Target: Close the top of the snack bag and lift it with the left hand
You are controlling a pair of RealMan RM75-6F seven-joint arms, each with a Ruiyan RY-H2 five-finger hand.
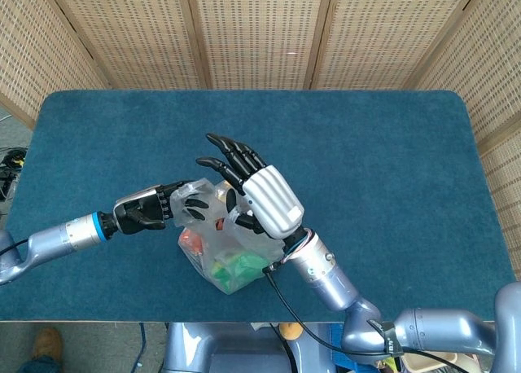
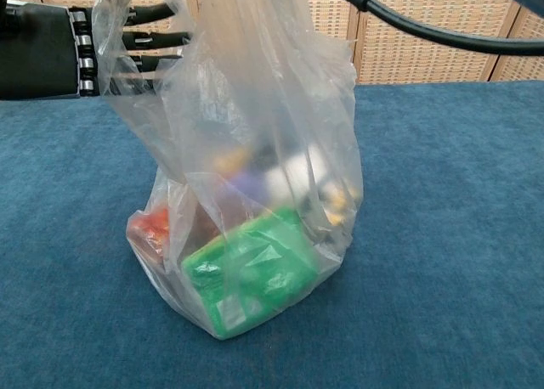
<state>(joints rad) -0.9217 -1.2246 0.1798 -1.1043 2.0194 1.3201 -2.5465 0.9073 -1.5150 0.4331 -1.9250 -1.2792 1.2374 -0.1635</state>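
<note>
Crinkled clear snack bag (image 2: 255,194) — green packet (image 2: 251,274) inside.

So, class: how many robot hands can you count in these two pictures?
2. The left hand reaches in from the left and touches the snack bag near its top. The right hand hangs over the bag top, fingers spread; the chest view shows only its cable.
</note>
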